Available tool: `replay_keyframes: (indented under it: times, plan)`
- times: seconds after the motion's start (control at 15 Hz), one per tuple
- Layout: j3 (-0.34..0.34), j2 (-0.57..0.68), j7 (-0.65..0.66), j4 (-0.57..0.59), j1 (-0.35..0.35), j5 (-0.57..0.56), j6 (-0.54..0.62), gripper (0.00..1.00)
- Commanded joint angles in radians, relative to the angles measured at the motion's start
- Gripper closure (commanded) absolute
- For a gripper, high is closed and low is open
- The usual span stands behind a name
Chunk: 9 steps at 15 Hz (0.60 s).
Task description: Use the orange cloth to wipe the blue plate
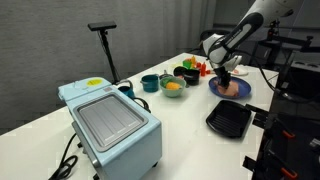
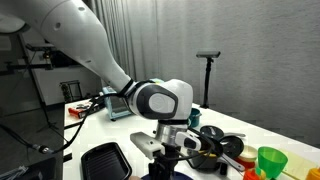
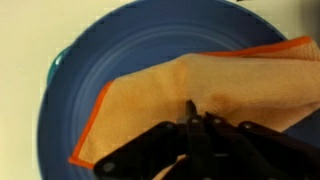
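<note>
The blue plate (image 3: 110, 50) fills the wrist view, with the orange cloth (image 3: 200, 85) spread over its middle and right side. My gripper (image 3: 190, 112) is shut on the orange cloth, pinching a fold and pressing it down on the plate. In an exterior view the gripper (image 1: 226, 76) stands right over the plate (image 1: 216, 90), where the cloth (image 1: 233, 89) shows as a pale patch. In an exterior view the plate and cloth are mostly out of the frame.
A black tray (image 1: 229, 121) lies near the plate. Bowls and cups (image 1: 172, 88) stand in a row. A light blue toaster oven (image 1: 110, 120) sits at the front. A green cup (image 2: 270, 160) and a black stand (image 1: 104, 40) are nearby.
</note>
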Motion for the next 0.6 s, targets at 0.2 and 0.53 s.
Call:
replay_keyframes:
  times: [0.2,0.53]
  plan:
    - [0.048,-0.133,0.052,-0.119,0.026,0.043,0.125,0.99]
    - [0.071,-0.239,0.036,-0.17,0.018,0.111,0.143,0.99]
